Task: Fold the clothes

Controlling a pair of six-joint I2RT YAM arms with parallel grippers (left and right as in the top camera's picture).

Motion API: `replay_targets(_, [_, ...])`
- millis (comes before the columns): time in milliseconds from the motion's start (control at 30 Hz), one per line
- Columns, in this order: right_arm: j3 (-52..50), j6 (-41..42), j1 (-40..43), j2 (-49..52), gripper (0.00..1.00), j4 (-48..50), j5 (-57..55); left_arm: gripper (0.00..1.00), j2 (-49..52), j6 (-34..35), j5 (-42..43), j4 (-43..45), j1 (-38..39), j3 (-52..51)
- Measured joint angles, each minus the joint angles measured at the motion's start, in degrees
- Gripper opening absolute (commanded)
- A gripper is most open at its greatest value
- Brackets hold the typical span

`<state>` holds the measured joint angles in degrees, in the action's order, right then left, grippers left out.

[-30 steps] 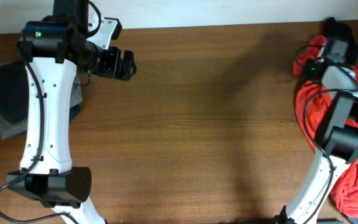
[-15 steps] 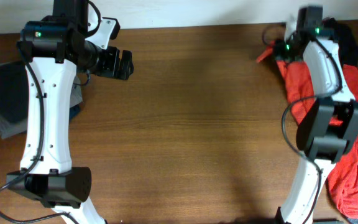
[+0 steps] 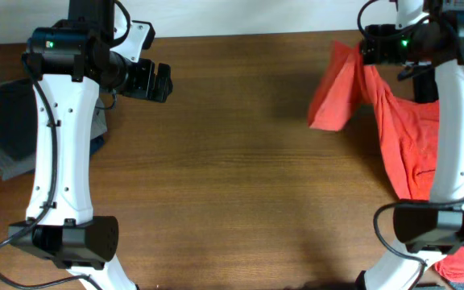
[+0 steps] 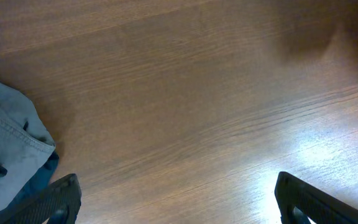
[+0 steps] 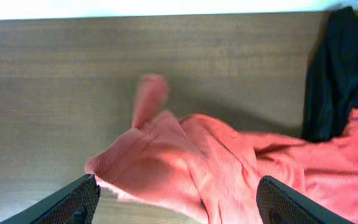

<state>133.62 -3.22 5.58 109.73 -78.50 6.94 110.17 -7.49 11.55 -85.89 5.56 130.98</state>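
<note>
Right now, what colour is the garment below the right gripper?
Plain coral-red T-shirt, best in right wrist view.

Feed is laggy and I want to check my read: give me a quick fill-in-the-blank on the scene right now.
The coral-red T-shirt lies on the ___ side of the table. The right gripper has its jaws ___ over that shirt. Beside the shirt lies a ___ garment. The left gripper is open and holds ___.
Missing words: right; open; black; nothing.

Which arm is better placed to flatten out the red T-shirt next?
Right. The right gripper hangs open directly above the coral-red T-shirt. The left gripper, also open, sits over bare table on the far left, well away from it.
</note>
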Motion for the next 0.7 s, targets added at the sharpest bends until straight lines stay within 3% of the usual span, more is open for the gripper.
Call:
replay_targets(167, [0.00, 3.37, 0.31, -0.83, 0.89, -1.16, -5.86, 0.99, 0.00, 0.00, 0.00, -0.44, 0.00, 0.00])
replay_targets(300, [0.00, 17.22, 3.41, -0.87, 0.91, -4.98, -18.49, 0.99, 0.00, 0.00, 0.00, -0.61, 0.00, 0.00])
replay_targets(400, [0.00, 25.59, 9.55, -0.87, 0.90, -6.47, -19.37, 0.99, 0.00, 0.00, 0.00, -0.68, 0.00, 0.00])
replay_targets(533, [0.00, 25.00, 13.73, -0.90, 0.90, -4.74, -11.41, 0.99, 0.00, 0.02, 0.00, -0.68, 0.00, 0.00])
replay_targets(700, [0.00, 19.69, 12.52, -0.92, 0.91, -5.31, -3.63, 0.99, 0.00, 0.00, -0.02, -0.68, 0.00, 0.00])
